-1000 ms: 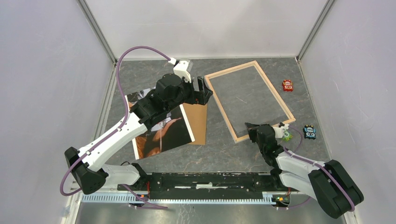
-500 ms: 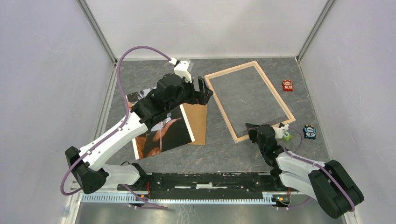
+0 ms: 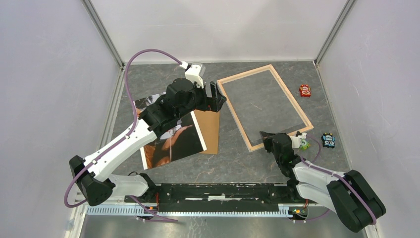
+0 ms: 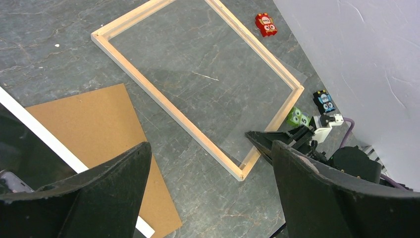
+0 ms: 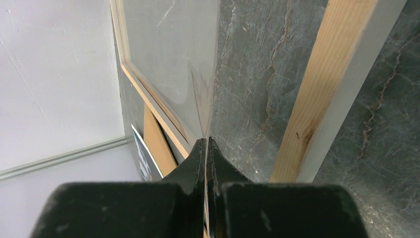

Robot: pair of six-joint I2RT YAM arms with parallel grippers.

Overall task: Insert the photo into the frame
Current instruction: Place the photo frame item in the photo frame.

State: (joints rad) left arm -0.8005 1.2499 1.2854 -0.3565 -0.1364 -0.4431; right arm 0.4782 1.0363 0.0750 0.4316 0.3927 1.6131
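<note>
The pale wood frame (image 3: 234,115) lies flat at the back right, with a clear sheet (image 4: 213,74) over its opening. My right gripper (image 3: 264,135) is at the frame's near corner and is shut on the edge of the clear sheet (image 5: 168,54), beside the rail (image 5: 327,74). The photo (image 3: 173,144), a dark print with a white border, lies left of centre, partly on a brown backing board (image 3: 210,131) and partly hidden under my left arm. My left gripper (image 3: 218,96) is open and empty, held above the frame's left corner and the board (image 4: 94,119).
Three small toy blocks lie to the right of the frame: a red one (image 3: 305,90), a blue-black one (image 3: 328,140) and a green one (image 3: 303,144) next to my right wrist. Grey walls close in the table on three sides.
</note>
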